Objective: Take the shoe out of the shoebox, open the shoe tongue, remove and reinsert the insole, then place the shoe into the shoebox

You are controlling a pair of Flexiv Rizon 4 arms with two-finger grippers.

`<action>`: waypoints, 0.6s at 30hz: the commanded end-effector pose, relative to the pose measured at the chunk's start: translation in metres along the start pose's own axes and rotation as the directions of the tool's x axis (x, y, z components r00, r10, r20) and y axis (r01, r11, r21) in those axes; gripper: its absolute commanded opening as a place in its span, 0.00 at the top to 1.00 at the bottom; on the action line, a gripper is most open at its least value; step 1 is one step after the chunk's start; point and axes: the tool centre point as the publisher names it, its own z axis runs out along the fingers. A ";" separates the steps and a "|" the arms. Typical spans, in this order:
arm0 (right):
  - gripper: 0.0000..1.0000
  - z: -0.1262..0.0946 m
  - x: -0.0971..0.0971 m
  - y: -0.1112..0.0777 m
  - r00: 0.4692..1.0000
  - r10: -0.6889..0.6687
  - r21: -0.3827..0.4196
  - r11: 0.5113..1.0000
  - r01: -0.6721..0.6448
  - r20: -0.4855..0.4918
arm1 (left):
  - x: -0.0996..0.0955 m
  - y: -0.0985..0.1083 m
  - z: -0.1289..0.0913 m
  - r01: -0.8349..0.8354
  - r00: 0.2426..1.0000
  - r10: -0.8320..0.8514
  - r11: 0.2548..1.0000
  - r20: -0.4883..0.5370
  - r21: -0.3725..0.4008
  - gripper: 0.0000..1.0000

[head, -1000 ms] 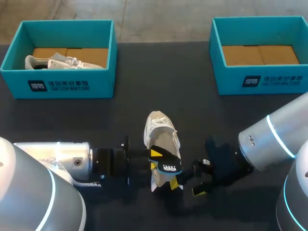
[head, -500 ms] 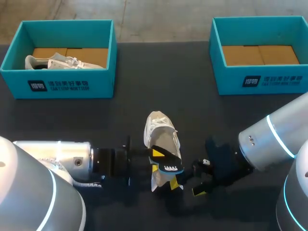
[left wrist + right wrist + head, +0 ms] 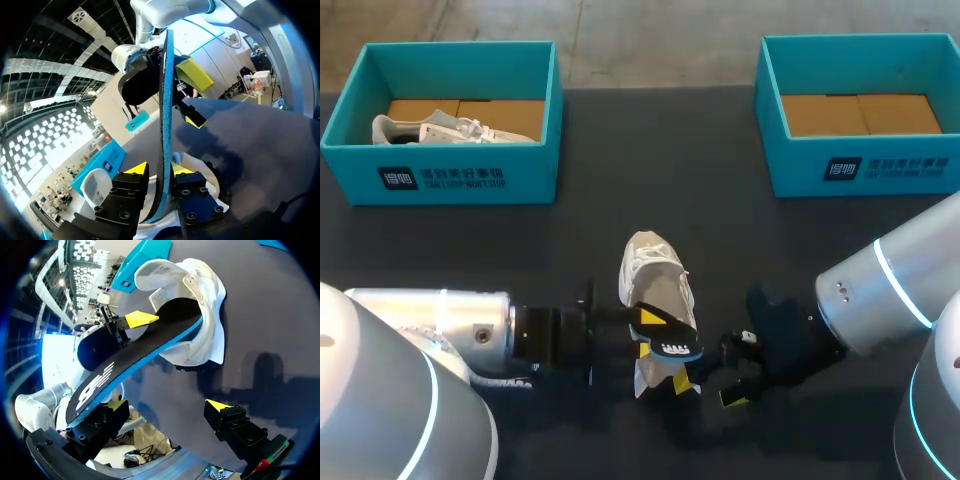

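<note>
Insole (image 3: 669, 347), white print, pinched by left jaws

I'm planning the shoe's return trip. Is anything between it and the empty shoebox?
Nothing visible lies on the table between the shoe and the empty shoebox. The insole, pinched by the left claw, juts from the shoe.

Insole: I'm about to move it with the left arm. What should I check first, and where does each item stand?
1. Left end effector shut on insole: ok, its fingers press both faces.
2. Insole's front end in shoe: ok; heel end sticks out.
3. Right end effector open: ok.
4. Right end effector clear of insole: cannot tell.
5. Shoe steadied: not ok, nothing else holds it.
6. Right box free for shoe: ok, only cardboard inside.
</note>
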 end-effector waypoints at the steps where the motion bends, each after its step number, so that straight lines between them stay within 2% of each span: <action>1: 0.00 0.001 0.001 -0.002 1.000 0.001 -0.004 1.000 -0.001 0.004 | -0.002 -0.004 0.000 0.000 1.000 0.000 1.000 -0.006 -0.004 0.74; 11: 0.00 0.001 0.001 -0.002 1.000 0.001 -0.004 1.000 -0.001 0.004 | -0.004 -0.010 0.004 -0.008 1.000 0.008 1.000 -0.025 0.011 0.78; 12: 0.00 0.001 0.001 -0.002 1.000 0.001 -0.004 1.000 -0.001 0.004 | -0.003 -0.011 0.005 -0.011 0.999 0.012 1.000 -0.032 0.017 0.80; 13: 0.00 0.001 0.001 -0.002 1.000 0.001 -0.004 1.000 -0.001 0.004 | -0.003 -0.011 0.005 -0.013 0.999 0.014 1.000 -0.035 0.018 0.86; 14: 0.00 0.001 0.001 -0.002 1.000 0.001 -0.004 1.000 -0.001 0.004 | -0.002 -0.011 0.005 -0.016 0.999 0.017 1.000 -0.040 0.023 1.00; 18: 0.00 0.001 0.001 -0.002 1.000 0.001 -0.004 1.000 -0.001 0.004 | 0.000 -0.008 0.004 -0.021 0.998 0.022 0.999 -0.050 0.032 1.00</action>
